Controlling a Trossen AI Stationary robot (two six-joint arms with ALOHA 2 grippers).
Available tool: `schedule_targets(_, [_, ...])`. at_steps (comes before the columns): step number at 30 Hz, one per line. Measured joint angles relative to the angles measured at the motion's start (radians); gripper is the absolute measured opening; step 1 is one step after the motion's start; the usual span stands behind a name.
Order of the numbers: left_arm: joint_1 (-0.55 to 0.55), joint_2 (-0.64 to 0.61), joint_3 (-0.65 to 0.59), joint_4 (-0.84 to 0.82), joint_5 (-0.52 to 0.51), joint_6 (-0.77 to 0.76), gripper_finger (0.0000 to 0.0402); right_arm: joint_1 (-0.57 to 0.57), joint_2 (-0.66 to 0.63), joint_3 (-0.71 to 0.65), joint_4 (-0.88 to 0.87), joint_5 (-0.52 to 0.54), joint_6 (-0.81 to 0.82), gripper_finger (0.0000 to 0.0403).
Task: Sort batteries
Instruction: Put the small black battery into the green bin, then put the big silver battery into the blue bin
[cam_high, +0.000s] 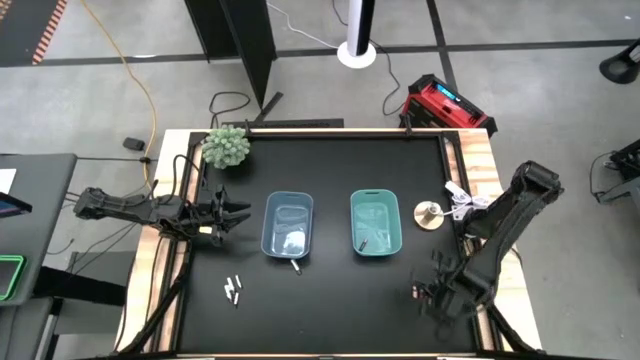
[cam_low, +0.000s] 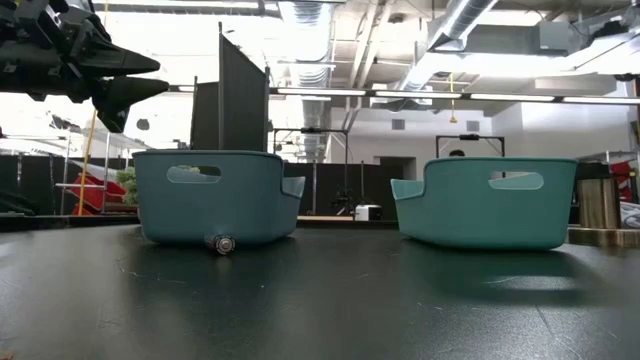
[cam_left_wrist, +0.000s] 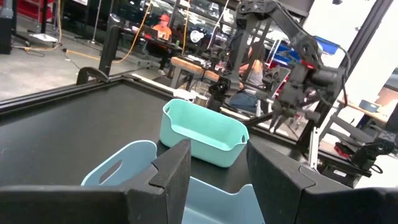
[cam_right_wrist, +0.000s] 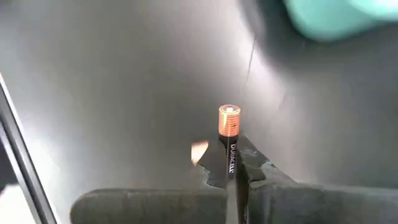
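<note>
On the matte black desk (cam_high: 330, 290) sat two smooth plastic bins, blue (cam_high: 288, 224) and teal (cam_high: 375, 222). The right gripper (cam_right_wrist: 233, 169) was pinched tight around a slim cylindrical battery (cam_right_wrist: 229, 140), black-bodied with a coppery end poking out past its tips. The left gripper (cam_high: 240, 211), fingers parted and empty, hung just beside the blue bin; whitish batteries (cam_high: 234, 288) lay near it.
</note>
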Motion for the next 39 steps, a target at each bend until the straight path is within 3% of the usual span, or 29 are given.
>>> schedule_targets(5, [0.000,0.000,0.000,0.000,0.000,0.004,0.0153,-0.168,-0.049,0.000,0.080,0.116,-0.188,0.0008])
schedule_targets(11, [0.000,0.000,0.000,0.000,0.034,0.008,0.0153,-0.383,-0.073,0.001,0.218,0.137,-0.446,0.0008])
schedule_targets(18, [0.000,0.024,0.000,0.000,0.150,0.053,0.0153,-0.548,-0.073,0.002,0.182,0.136,-0.514,0.0020])
schedule_targets(25, [-0.019,0.165,0.027,0.009,0.172,0.186,0.0153,-0.610,-0.073,0.002,0.121,0.135,-0.507,0.0111])
schedule_targets(32, [-0.094,0.385,0.178,0.004,0.189,0.372,0.0153,-0.617,-0.073,0.002,0.123,0.144,-0.506,0.0233])
schedule_targets(39, [-0.179,0.690,0.380,-0.054,0.211,0.474,0.0153,-0.596,-0.073,0.002,0.240,0.151,-0.558,0.0257])
